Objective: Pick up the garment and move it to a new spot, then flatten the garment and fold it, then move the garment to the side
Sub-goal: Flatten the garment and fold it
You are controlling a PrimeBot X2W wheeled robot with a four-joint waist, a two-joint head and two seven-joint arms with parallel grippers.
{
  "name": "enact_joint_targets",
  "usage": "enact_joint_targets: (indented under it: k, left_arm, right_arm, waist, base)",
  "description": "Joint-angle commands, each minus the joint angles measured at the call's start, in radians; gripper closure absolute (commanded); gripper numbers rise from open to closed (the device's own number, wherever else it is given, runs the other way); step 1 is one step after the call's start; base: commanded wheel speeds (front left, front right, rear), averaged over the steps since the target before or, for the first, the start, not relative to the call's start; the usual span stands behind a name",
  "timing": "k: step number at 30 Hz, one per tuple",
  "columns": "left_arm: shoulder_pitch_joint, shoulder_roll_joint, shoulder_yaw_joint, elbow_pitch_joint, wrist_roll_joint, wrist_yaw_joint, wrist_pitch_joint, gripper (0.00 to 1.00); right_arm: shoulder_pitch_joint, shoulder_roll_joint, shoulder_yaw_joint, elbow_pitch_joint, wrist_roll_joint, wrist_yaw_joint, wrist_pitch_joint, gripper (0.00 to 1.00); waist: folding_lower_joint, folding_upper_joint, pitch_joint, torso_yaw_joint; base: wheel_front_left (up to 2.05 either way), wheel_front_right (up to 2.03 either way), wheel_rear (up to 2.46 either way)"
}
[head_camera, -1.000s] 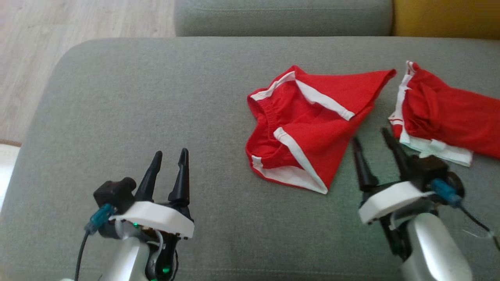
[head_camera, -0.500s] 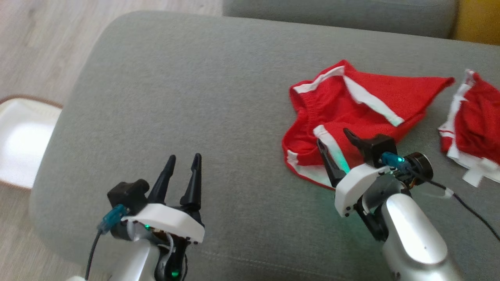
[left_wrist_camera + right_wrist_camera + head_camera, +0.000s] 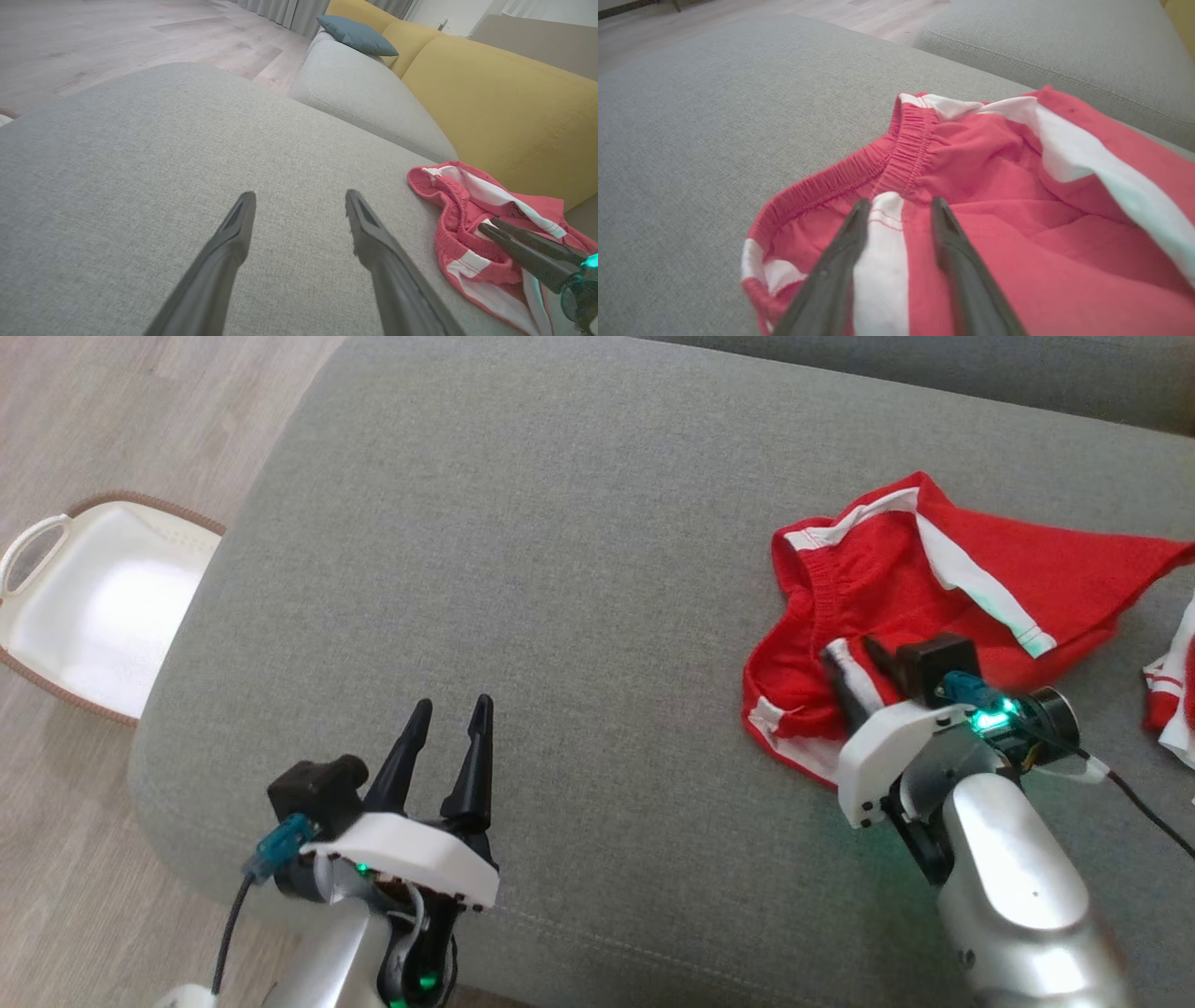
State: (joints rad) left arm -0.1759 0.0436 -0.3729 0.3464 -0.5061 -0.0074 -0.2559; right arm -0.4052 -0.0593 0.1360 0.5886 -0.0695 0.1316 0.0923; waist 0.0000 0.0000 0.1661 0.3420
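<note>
The garment [image 3: 990, 555] is a pair of red shorts with white stripes, lying crumpled on the grey sofa cushion [image 3: 560, 569]. My right gripper [image 3: 851, 653] is down on its near left part, beside the elastic waistband. In the right wrist view the fingers of the right gripper [image 3: 899, 203] straddle a white stripe of the garment [image 3: 994, 186] with a narrowed gap, and the cloth between them lies flat. My left gripper [image 3: 453, 703] hovers open over bare cushion at the lower left, well apart from the garment [image 3: 467, 205]. The left wrist view shows the left gripper [image 3: 300, 195] with nothing between its fingers.
A white basket [image 3: 103, 607] sits on the wooden floor left of the cushion. Another red and white cloth [image 3: 1172, 700] lies at the right edge. A yellow sofa back [image 3: 514, 93] and a blue pillow [image 3: 357, 35] stand beyond the cushion.
The head camera has swung left, bringing the basket into view. My right gripper has moved from beside the garment onto it, and its fingers have drawn closer together. The left gripper has stayed open.
</note>
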Motion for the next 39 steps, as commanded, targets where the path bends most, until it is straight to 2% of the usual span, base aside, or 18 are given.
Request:
enact_joint_targets:
  k: [1,11,19,27,28,29,30,31,35,39]
  left_arm:
    - [-0.045,0.007,0.033,-0.034,-0.004,0.005,-0.006,0.0]
    - [-0.044,0.007,0.057,-0.032,0.005,0.004,-0.006,0.0]
    - [-0.03,0.007,0.089,-0.037,0.026,-0.002,-0.006,0.0]
    - [-0.035,0.007,0.099,-0.038,0.042,-0.012,-0.006,0.0]
    - [-0.036,0.007,0.1,-0.038,0.044,-0.012,-0.006,0.0]
    - [-0.036,0.007,0.1,-0.037,0.045,-0.013,-0.006,0.0]
    - [-0.036,0.007,0.1,-0.037,0.045,-0.013,-0.006,0.0]
    - [-0.037,0.007,0.1,-0.035,0.047,-0.015,-0.006,0.0]
    - [-0.042,0.007,0.103,-0.032,0.051,-0.02,-0.006,0.0]
    - [-0.043,0.007,0.103,-0.03,0.059,-0.027,-0.006,0.0]
  right_arm:
    - [-0.042,0.009,0.015,-0.029,0.007,-0.001,-0.014,1.0]
    - [-0.006,0.009,-0.036,-0.102,0.101,-0.001,-0.067,1.0]
    - [0.114,0.009,-0.188,-0.218,0.181,-0.001,-0.092,1.0]
    - [0.22,0.009,-0.282,-0.211,0.234,-0.001,-0.067,1.0]
    - [0.224,0.009,-0.292,-0.2,0.23,-0.001,-0.065,0.89]
    - [0.227,0.009,-0.302,-0.189,0.214,-0.001,-0.063,0.15]
    - [0.227,0.009,-0.302,-0.189,0.214,-0.001,-0.063,0.15]
    - [0.227,0.009,-0.313,-0.181,0.201,-0.001,-0.066,0.0]
    - [0.212,0.009,-0.323,-0.161,0.206,-0.001,-0.108,0.0]
    - [0.206,0.009,-0.263,-0.186,0.21,-0.001,-0.17,0.0]
  waist:
    - [0.0,0.0,0.0,-0.003]
    - [0.0,0.0,-0.028,-0.081]
    - [0.0,0.0,-0.057,-0.195]
    - [0.0,0.0,-0.058,-0.282]
    - [0.0,0.0,-0.058,-0.29]
    - [0.0,0.0,-0.058,-0.297]
    - [0.0,0.0,-0.058,-0.297]
    - [0.0,0.0,-0.057,-0.302]
    - [0.0,0.0,-0.057,-0.32]
    - [0.0,0.0,-0.063,-0.332]
  base:
    - [0.0,0.0,0.0]
    - [0.0,0.0,0.0]
    - [0.0,0.0,0.0]
    - [0.0,0.0,0.0]
    - [0.0,0.0,0.0]
    - [0.0,0.0,0.0]
    - [0.0,0.0,0.0]
    - [0.0,0.0,0.0]
    - [0.0,0.0,0.0]
    - [0.0,0.0,0.0]
